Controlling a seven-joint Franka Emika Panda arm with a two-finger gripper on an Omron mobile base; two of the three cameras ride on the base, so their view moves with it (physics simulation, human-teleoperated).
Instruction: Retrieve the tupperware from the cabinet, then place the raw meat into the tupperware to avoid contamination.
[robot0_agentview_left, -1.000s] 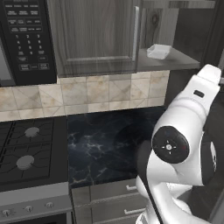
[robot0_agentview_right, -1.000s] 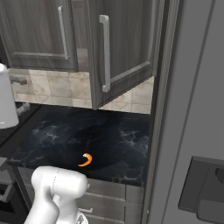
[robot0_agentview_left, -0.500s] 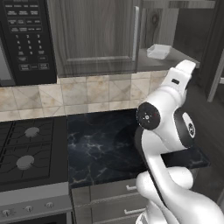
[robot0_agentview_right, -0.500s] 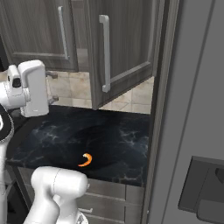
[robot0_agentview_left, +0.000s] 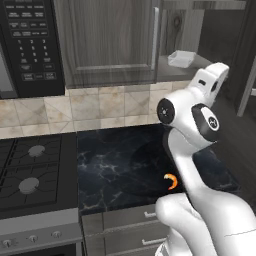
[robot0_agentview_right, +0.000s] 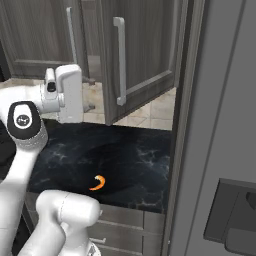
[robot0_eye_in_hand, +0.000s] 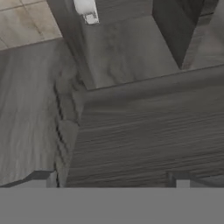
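One arm (robot0_agentview_left: 192, 117) has risen toward the open cabinet (robot0_agentview_right: 142, 55) — jaws wide.

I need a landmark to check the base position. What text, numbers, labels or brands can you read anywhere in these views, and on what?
Microwave keypad: rows of small white marks, too blurred to read.
Range knobs: no legible markings.
Cabinet, counter, tupperware, raw meat: no text on any of them.
Nothing readable anywhere.
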